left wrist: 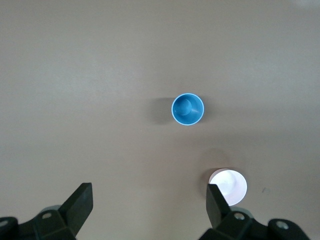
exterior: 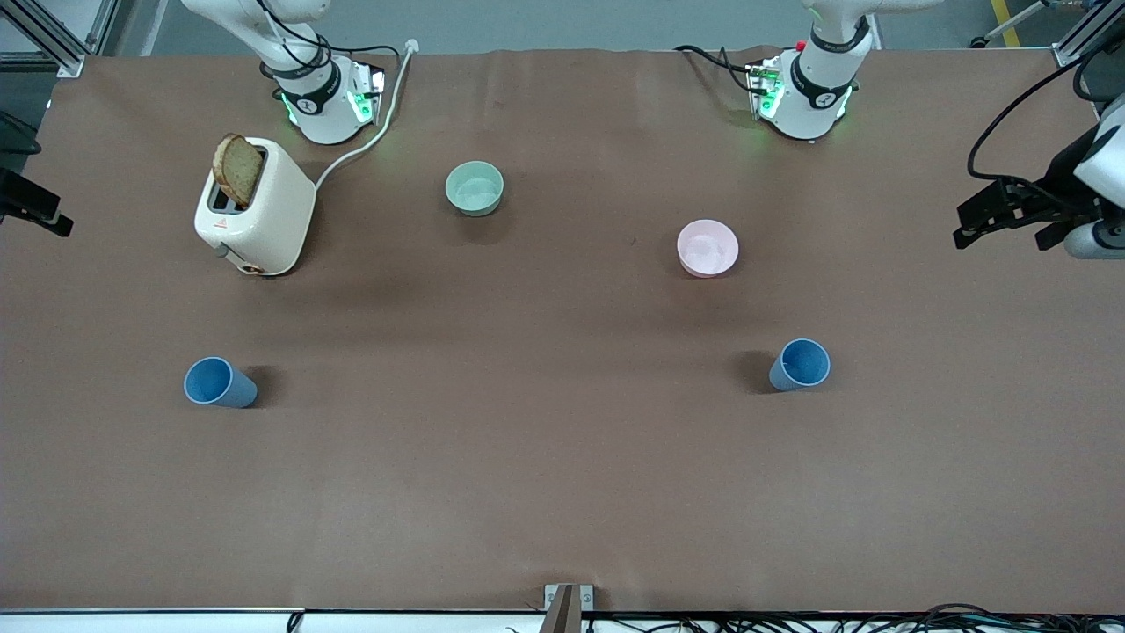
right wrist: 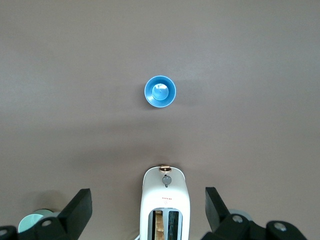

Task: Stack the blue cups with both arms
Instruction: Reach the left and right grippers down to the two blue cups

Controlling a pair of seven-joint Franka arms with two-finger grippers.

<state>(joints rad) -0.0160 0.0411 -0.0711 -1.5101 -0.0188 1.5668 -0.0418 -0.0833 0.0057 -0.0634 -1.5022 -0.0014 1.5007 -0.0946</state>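
Two blue cups stand upright and apart on the brown table. One cup (exterior: 218,383) is toward the right arm's end and shows in the right wrist view (right wrist: 160,92). The other cup (exterior: 801,365) is toward the left arm's end and shows in the left wrist view (left wrist: 188,109). My left gripper (left wrist: 150,205) is open and empty, high over the table near that cup and the pink bowl; it also shows in the front view (exterior: 1006,230). My right gripper (right wrist: 148,207) is open and empty, high over the toaster, and only partly in the front view (exterior: 35,211).
A white toaster (exterior: 255,215) with a slice of bread stands near the right arm's base, farther from the front camera than the first cup. A mint-green bowl (exterior: 475,188) and a pink bowl (exterior: 707,248) sit mid-table. A white cable (exterior: 378,123) runs from the toaster.
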